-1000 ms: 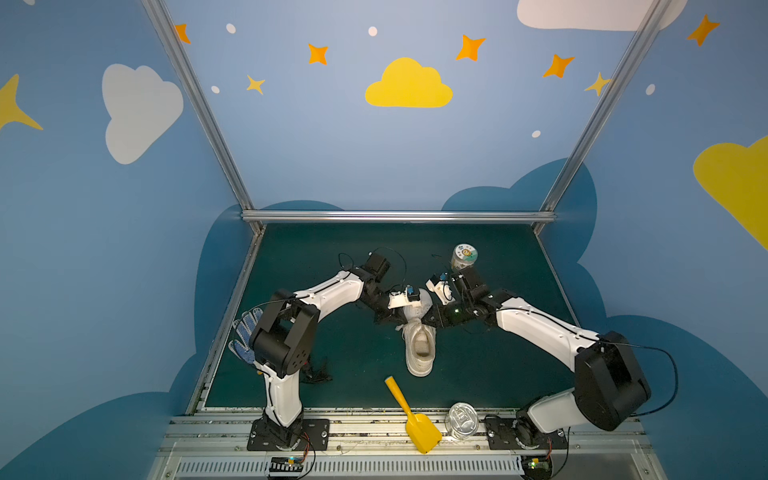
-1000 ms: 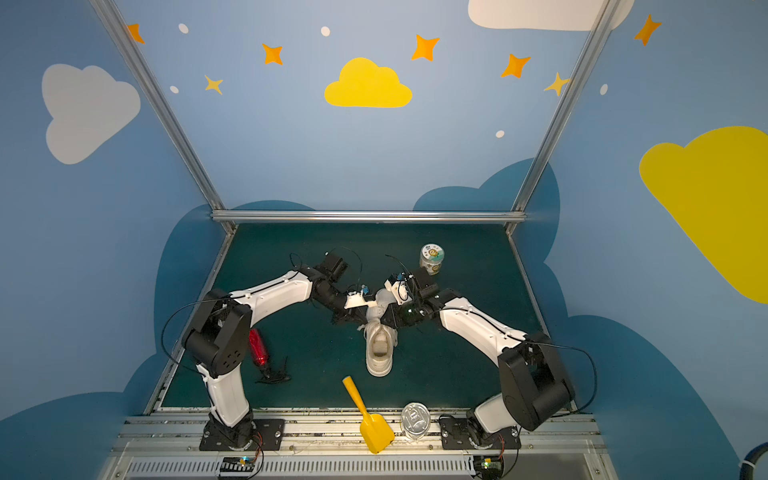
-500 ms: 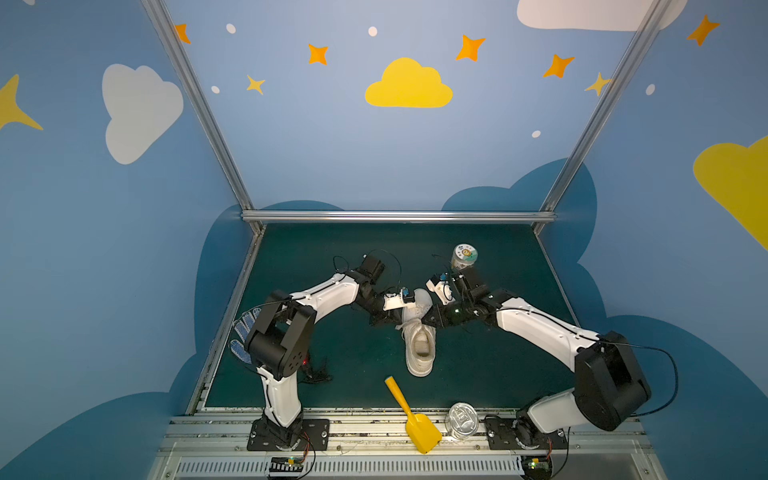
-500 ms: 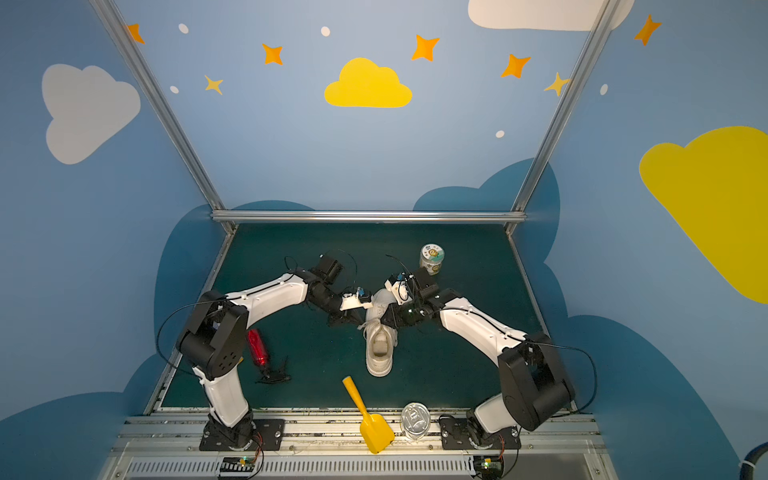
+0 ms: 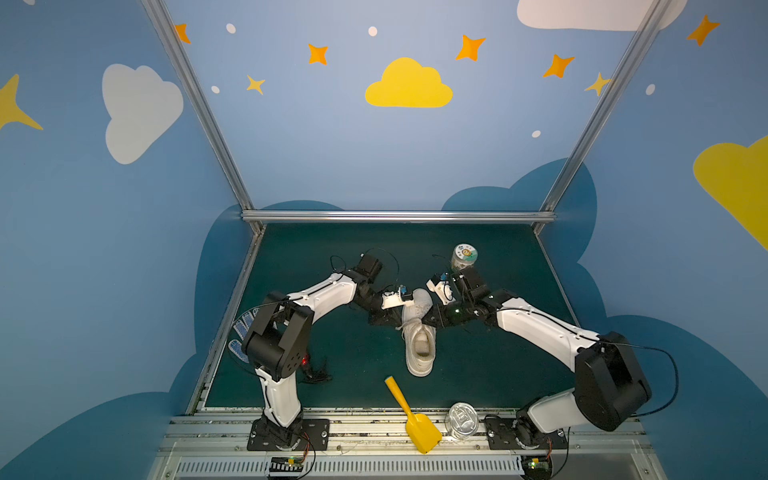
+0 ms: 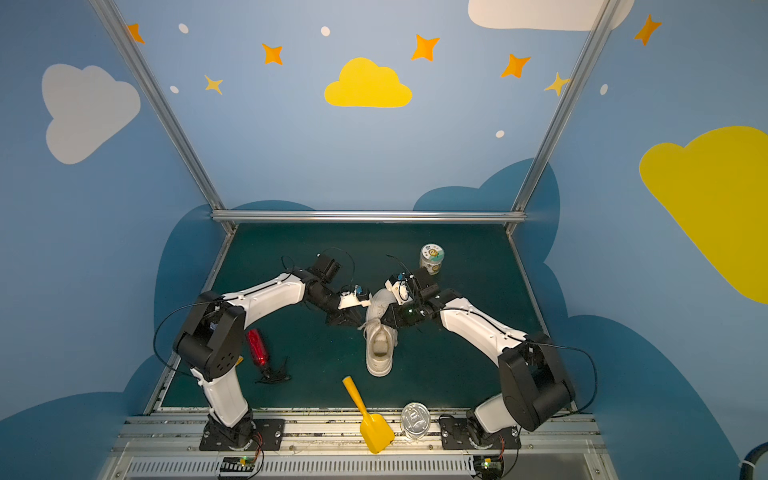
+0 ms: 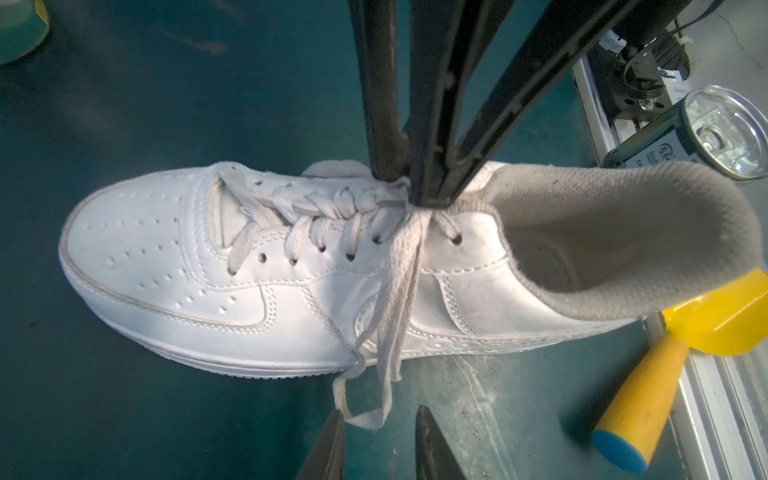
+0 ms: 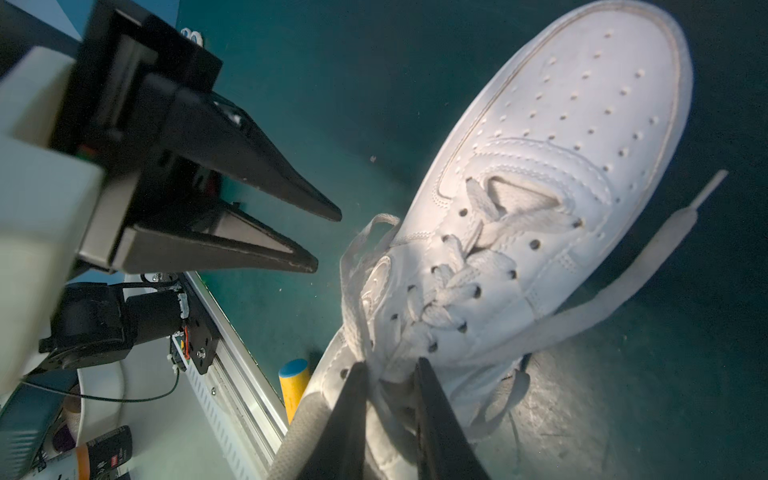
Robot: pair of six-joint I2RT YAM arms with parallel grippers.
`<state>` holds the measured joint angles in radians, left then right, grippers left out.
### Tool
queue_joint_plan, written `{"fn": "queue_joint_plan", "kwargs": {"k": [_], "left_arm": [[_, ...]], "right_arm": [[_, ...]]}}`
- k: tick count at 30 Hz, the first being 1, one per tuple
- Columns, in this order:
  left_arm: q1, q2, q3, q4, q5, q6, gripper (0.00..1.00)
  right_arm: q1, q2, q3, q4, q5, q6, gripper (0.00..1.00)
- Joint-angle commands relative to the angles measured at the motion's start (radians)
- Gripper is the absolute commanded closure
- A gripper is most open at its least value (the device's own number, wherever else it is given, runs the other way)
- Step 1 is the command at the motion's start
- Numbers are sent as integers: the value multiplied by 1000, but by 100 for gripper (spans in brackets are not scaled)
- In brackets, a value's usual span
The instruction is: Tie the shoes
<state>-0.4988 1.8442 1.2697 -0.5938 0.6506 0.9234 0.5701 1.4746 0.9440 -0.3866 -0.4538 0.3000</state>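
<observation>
The white shoe [image 5: 419, 332] [image 6: 380, 345] lies mid-mat, toe toward the back wall. My left gripper [image 5: 388, 322] [image 6: 349, 320] is at its left side. In the left wrist view that gripper [image 7: 380, 415] is open, and a lace loop [image 7: 368, 419] hangs down the shoe's side [image 7: 249, 270] between its tips. My right gripper [image 5: 429, 322] [image 8: 388, 365] is on the top of the lacing, shut on the laces where they cross [image 7: 415, 195]. One free lace end [image 8: 623, 291] trails over the mat past the shoe [image 8: 540, 166].
A yellow scoop [image 5: 409, 415] and a tin can [image 5: 461, 417] lie at the front rail. A lidded jar [image 5: 464, 255] stands behind the right wrist. At the left are a red bottle [image 6: 257, 347], a dotted glove [image 5: 241, 332] and a black tangle [image 5: 316, 374].
My left gripper's jaws have opened and let the lace loop go. The right gripper keeps its hold, and the shoe has not moved.
</observation>
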Motion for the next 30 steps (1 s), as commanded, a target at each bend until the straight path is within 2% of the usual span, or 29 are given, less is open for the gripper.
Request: {"fn": "queue_joint_plan", "kwargs": {"k": [1, 11, 19, 30], "left_arm": [[-17, 32, 44, -28, 43, 1, 72], [-44, 58, 53, -36, 44, -4, 72], [-43, 61, 54, -40, 24, -2, 97], [-18, 8, 12, -21, 8, 15, 97]], "right_arm": [[-12, -1, -22, -40, 40, -1, 78], [-12, 1, -23, -35, 33, 0, 79], [-13, -1, -25, -39, 37, 1, 79], [-13, 1, -31, -35, 35, 5, 79]]}}
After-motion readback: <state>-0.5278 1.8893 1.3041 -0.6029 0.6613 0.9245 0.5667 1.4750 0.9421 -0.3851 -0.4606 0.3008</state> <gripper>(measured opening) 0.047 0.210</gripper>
